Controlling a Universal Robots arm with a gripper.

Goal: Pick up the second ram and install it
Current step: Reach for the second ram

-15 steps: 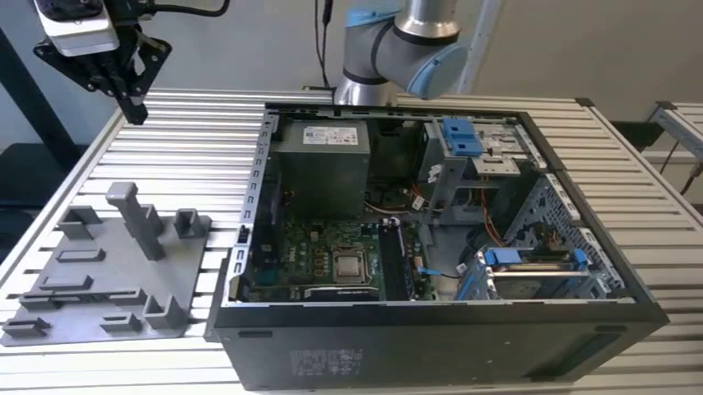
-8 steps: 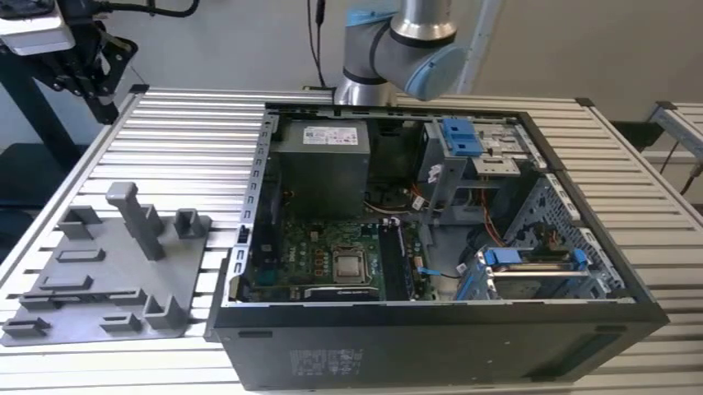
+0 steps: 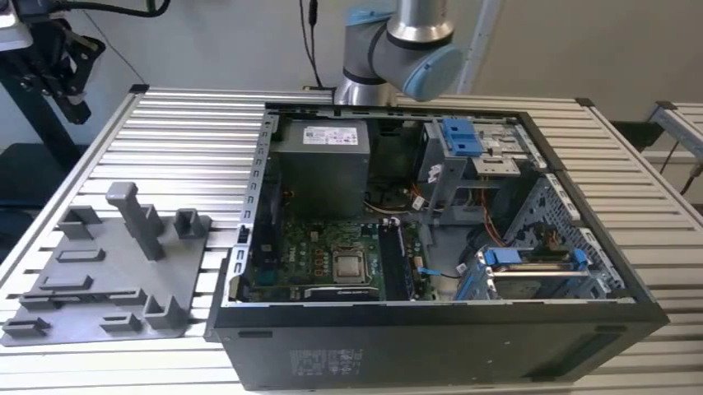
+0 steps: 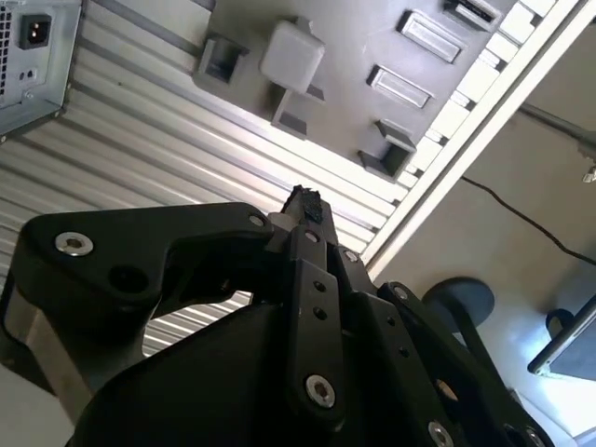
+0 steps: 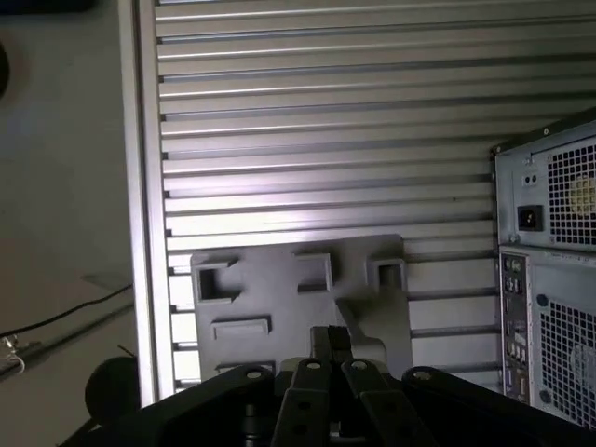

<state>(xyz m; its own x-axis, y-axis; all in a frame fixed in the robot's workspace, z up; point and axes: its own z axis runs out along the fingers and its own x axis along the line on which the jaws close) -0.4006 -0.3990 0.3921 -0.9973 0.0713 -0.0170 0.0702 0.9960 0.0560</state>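
Ribbed aluminium table [image 3: 176, 123], slats level; plain pale wall [image 3: 220, 41] behind it; smooth grey floor [image 5: 56, 186] alongside (one black cable [image 5: 65, 314] trailing across it); lighting bright, glare on slats.

A robotics lab: slatted aluminium bench [image 3: 197, 123], opened computer case [image 3: 439, 346], grey fixture tray [image 3: 99, 280].

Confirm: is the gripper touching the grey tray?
Apart. In the second wrist view the gripper hangs well above the grey tray, which lies far below it on the slatted table.
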